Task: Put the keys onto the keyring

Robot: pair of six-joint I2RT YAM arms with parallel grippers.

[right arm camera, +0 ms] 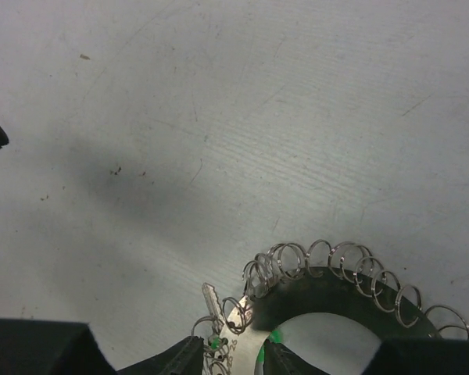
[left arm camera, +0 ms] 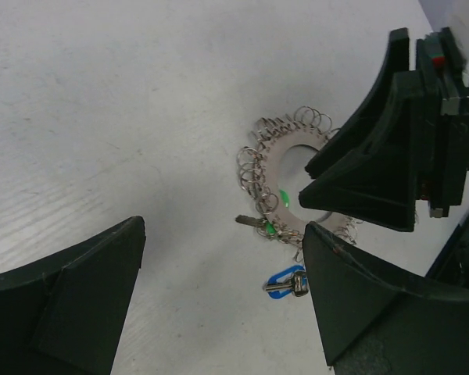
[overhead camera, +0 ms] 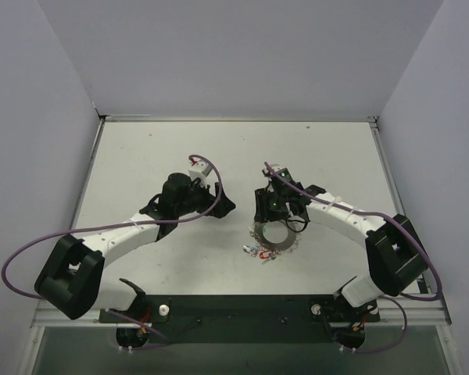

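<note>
Closest in, on the left wrist view: the left gripper (left arm camera: 223,234), jaws spread wide, holding nothing, only bare table (left arm camera: 102,101) in the gap; hovering well above the table, left of the work and a touch farther out. Just beyond its right-hand finger, the blue key (left arm camera: 284,283), flat on the table, just beside the ring, long axis roughly crosswise to the gap between the jaws; probably in need of a wrist turn before any pinch across its thin sides. A little farther, the green key (left arm camera: 270,228), head touching the wavy rim of the keyring (left arm camera: 285,168), silver blade sticking out away from the ring; threaded into a coil or merely lying against it: cannot tell. From above, the keys (overhead camera: 256,251) as one tiny coloured cluster at the ring's near-left edge. Beyond them, the right gripper (left arm camera: 306,183), down over the far side of the ring, tips at the open centre; clamped on the metal or merely poised there: cannot tell. Keyring itself flat on the table, right of centre, nearer the right arm. Judging by all this: keys on the side facing the left arm, so likely the left gripper's pick, reaching right and near; right arm better used as a steadying hold on the ring.
</note>
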